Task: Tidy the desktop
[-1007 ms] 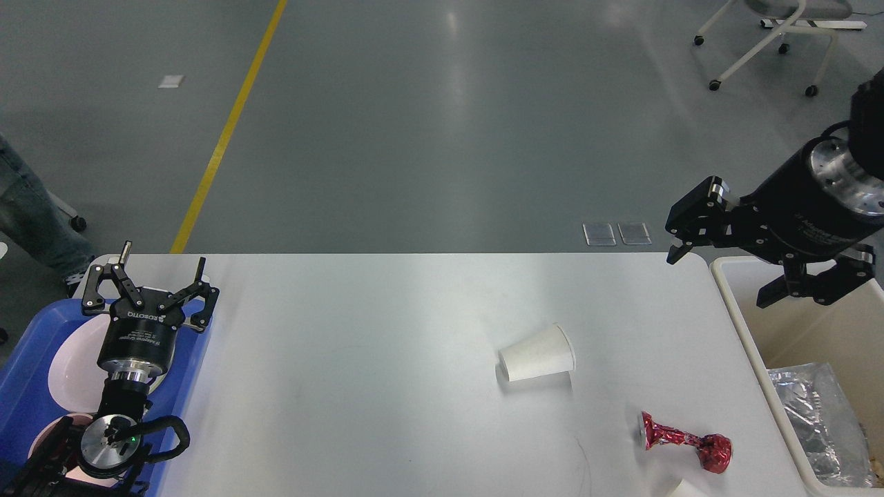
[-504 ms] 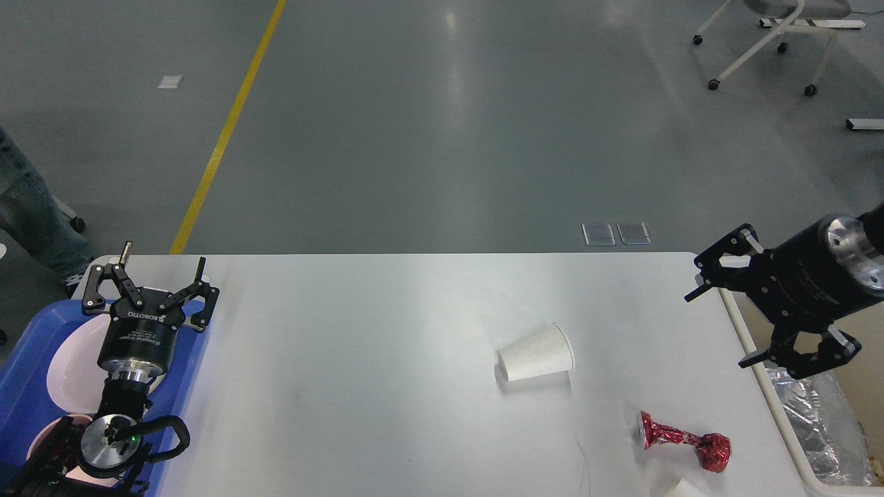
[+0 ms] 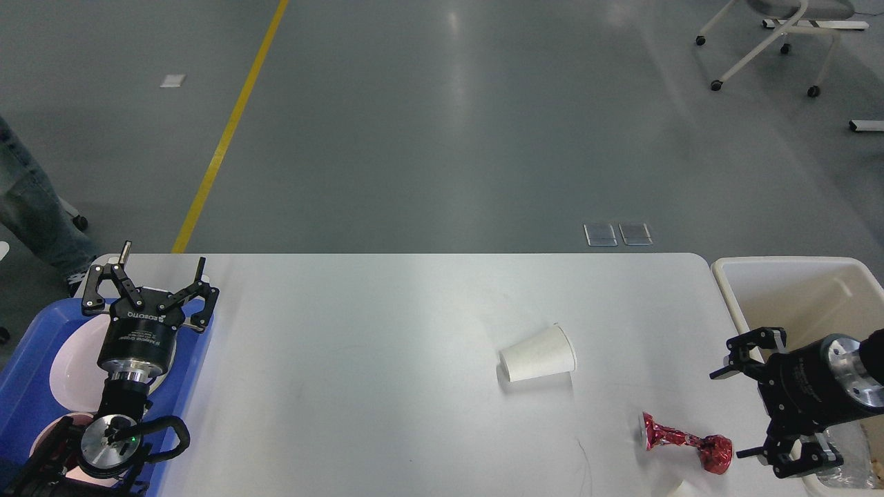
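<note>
Hovering wide open and empty beside the crumpled red foil wrapper (image 3: 685, 442) on the large white tabletop (image 3: 387, 386), the right tool (image 3: 733, 407) seemed positioned to grab it; left tool (image 3: 150, 279) waited open, empty.

Bright even overhead light, floor (image 3: 456, 103) glare streaks, soft shadows, sharp focus

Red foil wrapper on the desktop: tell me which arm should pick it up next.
Right. The right gripper is open and sits just beside the red foil wrapper near the cream bin. The left gripper is open too, but over the blue tray at the far end of the desktop.
</note>
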{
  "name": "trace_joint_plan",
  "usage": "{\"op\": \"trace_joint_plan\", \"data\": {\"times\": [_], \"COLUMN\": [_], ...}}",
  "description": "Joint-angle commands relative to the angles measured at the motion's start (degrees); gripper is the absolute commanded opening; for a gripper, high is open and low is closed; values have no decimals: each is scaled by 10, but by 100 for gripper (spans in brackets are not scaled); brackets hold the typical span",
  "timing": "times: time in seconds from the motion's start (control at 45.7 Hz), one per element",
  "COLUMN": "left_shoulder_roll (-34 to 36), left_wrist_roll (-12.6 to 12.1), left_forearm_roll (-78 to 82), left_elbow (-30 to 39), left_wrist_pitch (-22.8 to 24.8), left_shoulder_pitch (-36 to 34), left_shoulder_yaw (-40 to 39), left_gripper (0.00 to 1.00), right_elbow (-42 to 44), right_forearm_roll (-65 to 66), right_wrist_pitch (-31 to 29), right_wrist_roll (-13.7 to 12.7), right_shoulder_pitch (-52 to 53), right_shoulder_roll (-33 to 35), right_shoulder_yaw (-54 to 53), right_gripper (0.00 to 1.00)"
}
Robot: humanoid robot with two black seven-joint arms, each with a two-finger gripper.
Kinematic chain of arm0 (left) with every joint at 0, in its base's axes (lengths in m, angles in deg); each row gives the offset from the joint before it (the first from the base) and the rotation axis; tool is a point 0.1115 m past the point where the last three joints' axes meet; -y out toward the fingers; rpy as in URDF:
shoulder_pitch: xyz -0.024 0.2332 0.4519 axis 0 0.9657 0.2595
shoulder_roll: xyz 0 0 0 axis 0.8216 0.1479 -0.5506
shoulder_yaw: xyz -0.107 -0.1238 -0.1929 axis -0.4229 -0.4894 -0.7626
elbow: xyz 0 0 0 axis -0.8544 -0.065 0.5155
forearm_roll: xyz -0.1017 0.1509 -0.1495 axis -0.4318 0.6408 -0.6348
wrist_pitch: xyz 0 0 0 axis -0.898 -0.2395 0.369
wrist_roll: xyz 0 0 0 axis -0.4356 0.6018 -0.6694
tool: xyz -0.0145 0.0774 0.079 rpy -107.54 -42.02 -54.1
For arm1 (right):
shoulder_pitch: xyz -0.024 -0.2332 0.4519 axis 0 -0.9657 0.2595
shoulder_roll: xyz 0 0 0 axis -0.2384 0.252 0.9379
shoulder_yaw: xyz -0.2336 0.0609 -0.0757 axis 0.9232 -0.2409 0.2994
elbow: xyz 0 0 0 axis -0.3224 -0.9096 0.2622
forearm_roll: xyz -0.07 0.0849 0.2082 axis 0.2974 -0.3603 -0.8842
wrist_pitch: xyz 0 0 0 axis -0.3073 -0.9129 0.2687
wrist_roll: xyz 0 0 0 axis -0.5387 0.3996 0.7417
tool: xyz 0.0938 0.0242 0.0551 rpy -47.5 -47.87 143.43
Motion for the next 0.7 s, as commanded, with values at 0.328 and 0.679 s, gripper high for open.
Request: {"op": "trace_joint_plan", "data": {"times": [0.328, 0.679], "left_shoulder_roll": [0, 0], "left_wrist_roll": [0, 0], "left_forearm_roll": [0, 0], "left_elbow": [0, 0], "left_wrist_pitch": [0, 0], "left_shoulder_pitch": [0, 0], "left_shoulder_yaw": [0, 0], "left_gripper": [97, 97], "right_elbow": [0, 78], "right_forearm_roll": [4, -157], "right_wrist_pitch": [12, 143], "right_wrist_roll": [0, 1], "right_shoulder_pitch": [-207, -394], "right_shoulder_roll": [80, 79], "right_shoulder_yaw": [-168, -300], "right_gripper": [96, 97]}}
